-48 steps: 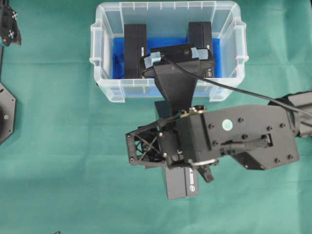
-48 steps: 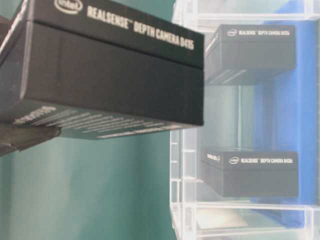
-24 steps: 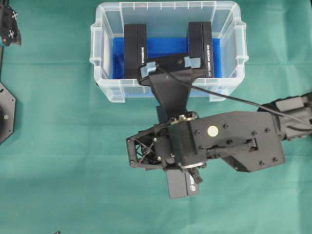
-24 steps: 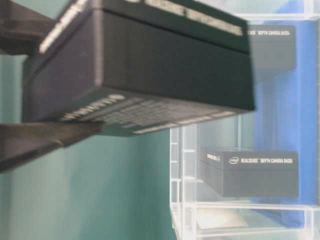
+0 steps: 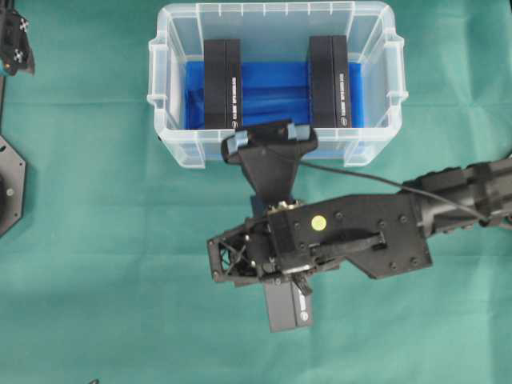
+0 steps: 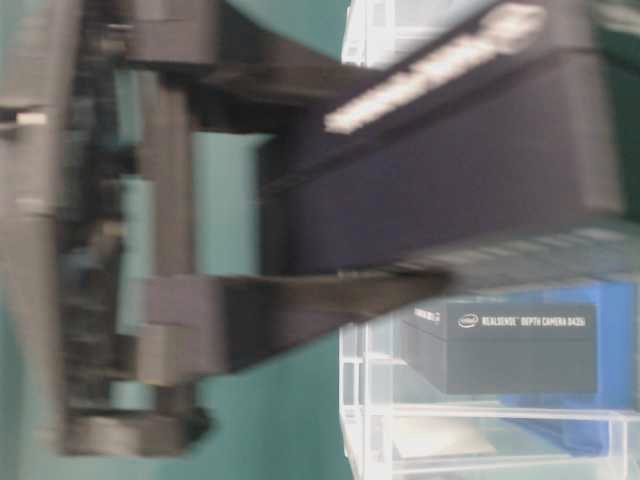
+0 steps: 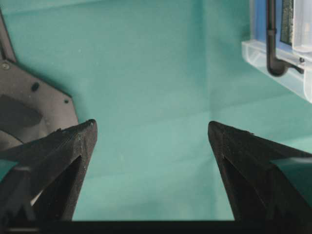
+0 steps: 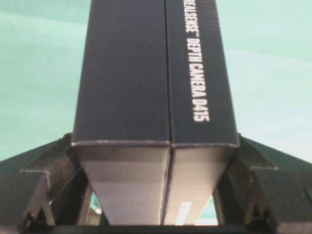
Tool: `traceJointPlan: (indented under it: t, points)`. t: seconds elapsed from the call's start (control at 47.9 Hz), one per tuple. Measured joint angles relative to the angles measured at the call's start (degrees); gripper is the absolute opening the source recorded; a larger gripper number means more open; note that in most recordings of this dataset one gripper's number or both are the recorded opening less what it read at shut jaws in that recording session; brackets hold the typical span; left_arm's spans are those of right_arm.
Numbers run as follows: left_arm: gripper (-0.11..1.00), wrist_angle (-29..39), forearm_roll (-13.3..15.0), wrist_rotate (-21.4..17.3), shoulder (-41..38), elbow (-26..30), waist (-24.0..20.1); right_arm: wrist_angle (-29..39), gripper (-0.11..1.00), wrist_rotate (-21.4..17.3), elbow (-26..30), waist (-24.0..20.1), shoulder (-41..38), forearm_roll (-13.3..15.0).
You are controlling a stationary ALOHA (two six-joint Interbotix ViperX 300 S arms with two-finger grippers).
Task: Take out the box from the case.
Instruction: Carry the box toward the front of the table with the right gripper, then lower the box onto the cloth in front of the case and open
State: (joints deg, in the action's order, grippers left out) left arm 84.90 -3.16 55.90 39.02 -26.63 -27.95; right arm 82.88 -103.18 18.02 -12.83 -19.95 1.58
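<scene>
My right gripper (image 5: 280, 276) is shut on a black box (image 5: 289, 309) printed "RealSense Depth Camera D415", outside the case (image 5: 160, 80) and over the green cloth in front of it. In the right wrist view the box (image 8: 156, 73) fills the gap between both fingers (image 8: 53, 170). The table-level view shows the held box (image 6: 450, 190) blurred, with a finger (image 6: 300, 310) under it. The case is a clear bin with a blue bottom; two more black boxes (image 5: 222, 84) (image 5: 330, 80) stand in it. My left gripper (image 7: 151, 131) is open over bare cloth, holding nothing.
The right arm (image 5: 448, 196) reaches in from the right edge, its cable (image 5: 352, 172) trailing past the case's front wall. A black arm base (image 5: 8, 188) sits at the far left. A corner of the case (image 7: 287, 53) shows at the left wrist view's upper right.
The right gripper has carried the box down in front of the case. Both boxes in the case are now uncovered from above. The left gripper has not moved.
</scene>
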Motion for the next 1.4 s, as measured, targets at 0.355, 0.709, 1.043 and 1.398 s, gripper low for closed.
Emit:
traceJointPlan:
  t: [0.355, 0.709, 1.043, 1.398]
  points:
    - [0.96, 0.0, 0.0, 0.0, 0.1, -0.1, -0.1, -11.2, 0.66, 0.0, -11.2, 0.4, 0.0, -1.3]
    - [0.96, 0.0, 0.0, 0.1, 0.2, -0.2, 0.0, -16.4, 0.66, 0.4, -16.8, 0.8, 1.0, -1.3]
    - [0.96, 0.0, 0.0, 0.2, 0.2, -0.2, -0.1, -19.6, 0.66, 0.4, -18.9, 0.6, 2.0, -1.4]
    - [0.96, -0.3, -0.1, 0.2, 0.2, -0.2, -0.1, -20.2, 0.67, 0.9, -18.9, 0.8, 2.1, -1.3]
